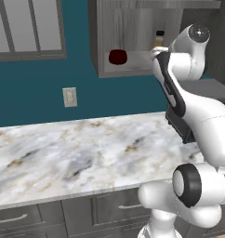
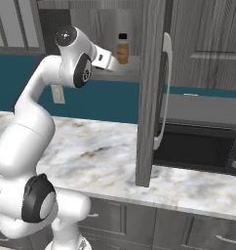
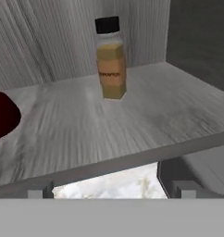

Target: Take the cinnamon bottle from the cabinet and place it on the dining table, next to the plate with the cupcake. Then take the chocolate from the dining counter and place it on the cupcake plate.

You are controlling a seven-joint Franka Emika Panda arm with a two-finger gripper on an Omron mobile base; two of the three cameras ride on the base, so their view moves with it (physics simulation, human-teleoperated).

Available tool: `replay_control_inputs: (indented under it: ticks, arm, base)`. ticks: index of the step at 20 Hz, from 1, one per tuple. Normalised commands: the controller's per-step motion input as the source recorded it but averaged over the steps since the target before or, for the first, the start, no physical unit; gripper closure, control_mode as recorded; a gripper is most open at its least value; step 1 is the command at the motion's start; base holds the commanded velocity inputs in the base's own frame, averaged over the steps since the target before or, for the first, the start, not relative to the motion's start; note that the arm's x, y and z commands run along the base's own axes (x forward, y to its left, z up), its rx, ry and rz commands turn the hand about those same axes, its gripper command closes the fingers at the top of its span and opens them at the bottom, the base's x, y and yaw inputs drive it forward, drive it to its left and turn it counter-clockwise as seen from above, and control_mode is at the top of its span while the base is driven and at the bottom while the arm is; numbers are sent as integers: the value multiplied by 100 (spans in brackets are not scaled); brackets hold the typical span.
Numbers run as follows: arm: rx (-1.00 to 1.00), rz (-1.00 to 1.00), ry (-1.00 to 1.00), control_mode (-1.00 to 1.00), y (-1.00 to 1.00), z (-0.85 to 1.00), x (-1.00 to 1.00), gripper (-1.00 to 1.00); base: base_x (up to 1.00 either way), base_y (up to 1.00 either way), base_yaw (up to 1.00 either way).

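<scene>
Reaching for the cinnamon bottle on the cabinet shelf; nothing in my grip yet.

From the hand camera the bottle stands straight ahead of my gripper and farther back on the shelf, well apart from the fingertips; its long axis is upright, black cap on top; the jaws are spread as wide as they go and hold nothing, so I judge a level push forward should bring them to either side of it; the dark red bowl sits off to the left on the same shelf, clear of the bottle; the pale label band carries a line of small print, too blurred for me to read; no brand can be made out.
</scene>
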Motion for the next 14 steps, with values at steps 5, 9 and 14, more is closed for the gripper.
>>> replay_control_inputs:
  ticks: [5, 9, 14]
  arm:
    - [4, -8, 14, -100, -4, 6, 48, -100]
    - [0, -7, 2, -100, -4, 2, 39, -100]
    - [-4, 0, -10, -100, -2, -2, 31, -100]
  base:
    - [0, 0, 0]
    - [0, 0, 0]
    - [0, 0, 0]
